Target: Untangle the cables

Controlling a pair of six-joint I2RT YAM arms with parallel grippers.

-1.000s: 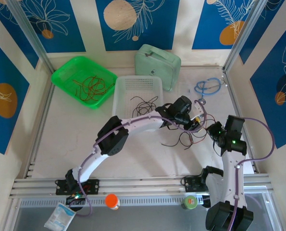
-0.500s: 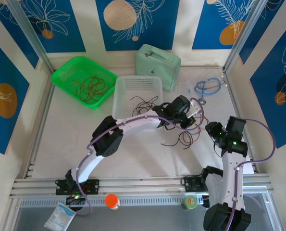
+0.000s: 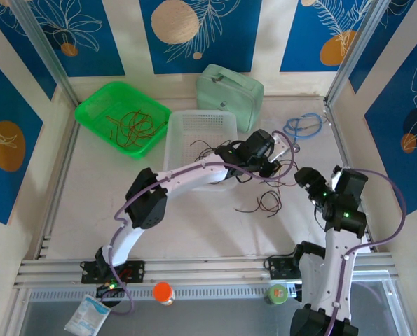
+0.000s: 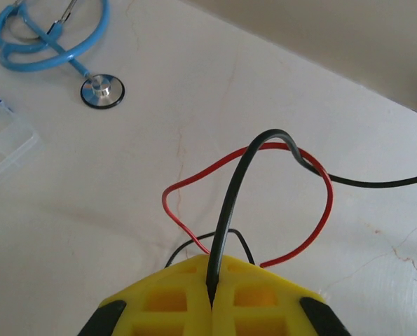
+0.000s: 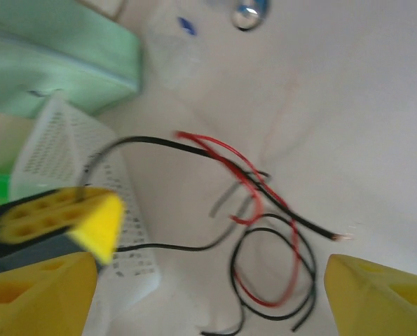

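your left gripper (image 4: 213,302) is clamped on a black wire (image 4: 230,203) – it arches up out of the pinch, and a red wire (image 4: 319,210) crosses it at the crest. right gripper (image 5: 209,276) is spread wide with nothing in it, hanging well above the loose tangle (image 5: 261,210) on the table (image 3: 194,224). the step looks like drawing one black wire out of the bunch. the next move likely calls for you to pin the red loop with the right while the left pulls toward the white basket (image 3: 201,114) – slow, so nothing cinches. pose: the left arm reaches long across the table, with its wrist just right of the basket. the right arm stands bent, its wrist tipped toward the tangle.
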